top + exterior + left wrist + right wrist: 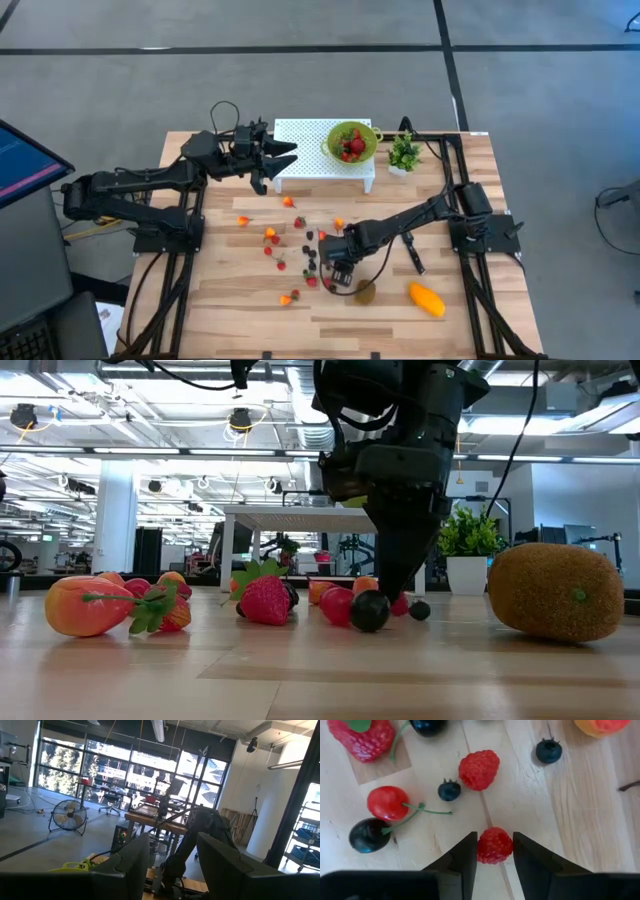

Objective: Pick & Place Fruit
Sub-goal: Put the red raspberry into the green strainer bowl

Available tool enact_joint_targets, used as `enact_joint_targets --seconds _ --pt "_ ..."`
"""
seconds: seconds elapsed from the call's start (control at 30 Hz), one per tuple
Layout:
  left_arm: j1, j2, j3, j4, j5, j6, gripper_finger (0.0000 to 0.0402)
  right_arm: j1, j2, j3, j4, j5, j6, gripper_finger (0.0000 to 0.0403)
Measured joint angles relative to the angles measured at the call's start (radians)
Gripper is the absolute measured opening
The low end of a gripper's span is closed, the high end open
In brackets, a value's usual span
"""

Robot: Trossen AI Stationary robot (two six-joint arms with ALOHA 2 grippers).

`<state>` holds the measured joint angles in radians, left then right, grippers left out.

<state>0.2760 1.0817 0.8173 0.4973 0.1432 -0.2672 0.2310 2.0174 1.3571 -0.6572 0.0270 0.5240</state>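
The left gripper point(283, 158) hangs in the air at the left end of the white perforated stand point(310, 135), its fingers point(125, 865) spread with nothing between them. Below it the wooden table point(220, 300) has a few pieces of fruit on its boards. In the middle, small fruit point(272, 237) lies scattered. The right gripper point(341, 275) stands low among these pieces; a red raspberry point(494, 845) sits between its fingers point(462, 857), but whether they already pinch it I cannot tell. Just beside lie the kiwi point(365, 291) and the mango point(427, 299), near the front edge. A green bowl point(351, 141) of strawberries rests on the stand. No readable writing shows.
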Motion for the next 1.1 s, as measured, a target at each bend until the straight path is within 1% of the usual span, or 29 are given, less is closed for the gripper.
enact_joint_targets --seconds 0.2,0.33,0.43,0.6,0.87,1.1 --pt "0.000 0.000 0.000 0.001 0.000 0.000 0.0159 0.000 0.000 0.000 -0.001 0.000 0.000 0.0112" --pt "0.000 0.000 0.000 0.001 0.000 0.000 0.0159 0.000 -0.003 0.000 -0.006 -0.008 -0.016 0.0104" --pt "0.000 0.000 0.000 0.001 0.000 0.000 0.0159 -0.003 -0.019 0.005 -0.008 -0.031 -0.025 0.0095" --pt "0.000 0.000 0.000 0.002 0.000 0.000 0.0159 -0.003 -0.071 0.009 -0.007 -0.034 -0.035 0.0088" --pt "0.000 0.000 0.000 0.003 0.000 0.000 0.0159 -0.038 -0.216 0.009 0.006 -0.014 -0.110 0.0087" --pt "0.000 0.000 0.000 0.002 0.000 0.000 0.0159 -0.147 -0.382 0.009 0.032 0.046 -0.223 0.0086"
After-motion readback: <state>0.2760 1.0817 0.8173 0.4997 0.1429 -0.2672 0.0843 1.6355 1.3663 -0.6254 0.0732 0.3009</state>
